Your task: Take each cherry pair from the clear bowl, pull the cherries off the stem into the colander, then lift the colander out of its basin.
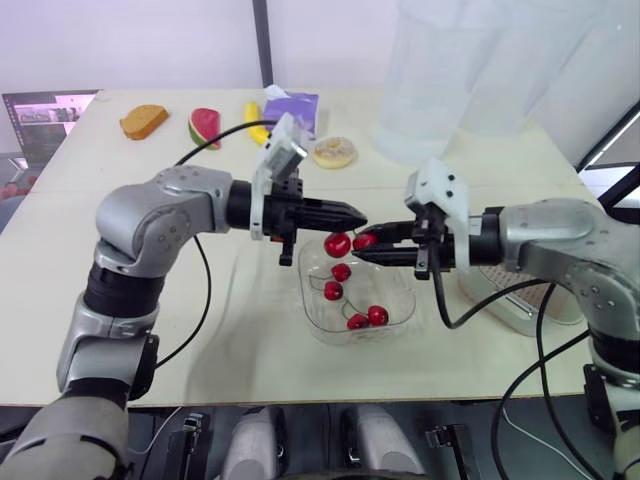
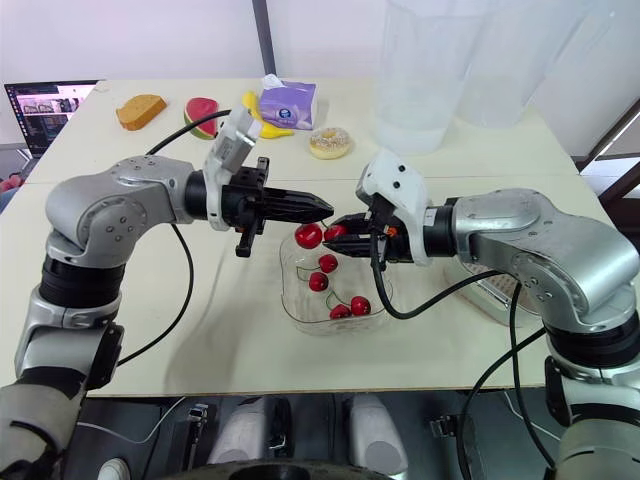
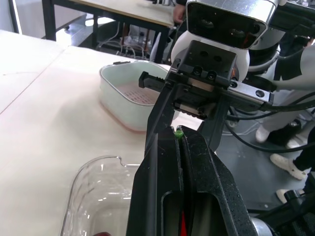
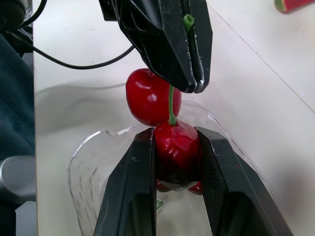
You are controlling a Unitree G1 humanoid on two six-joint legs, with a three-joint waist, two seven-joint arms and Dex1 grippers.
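Between the clenched fingers of my right gripper (image 2: pixel 340 228) sits one cherry (image 4: pixel 176 147) of the pair. Just off those tips my left gripper (image 2: pixel 324 208) is pinched tight on the green stem (image 4: pixel 170 103), and the second cherry (image 4: pixel 147 96) hangs free beside the left fingertips, all over the clear bowl (image 2: pixel 286 268). The fruit looks light, glossy and soft enough to bruise or squirt out, so I'd grip it across its widest part with modest pressure and pull straight off the thin stem. The colander (image 3: pixel 134 92) waits in its basin (image 3: pixel 115 105) off to the right under my right arm.
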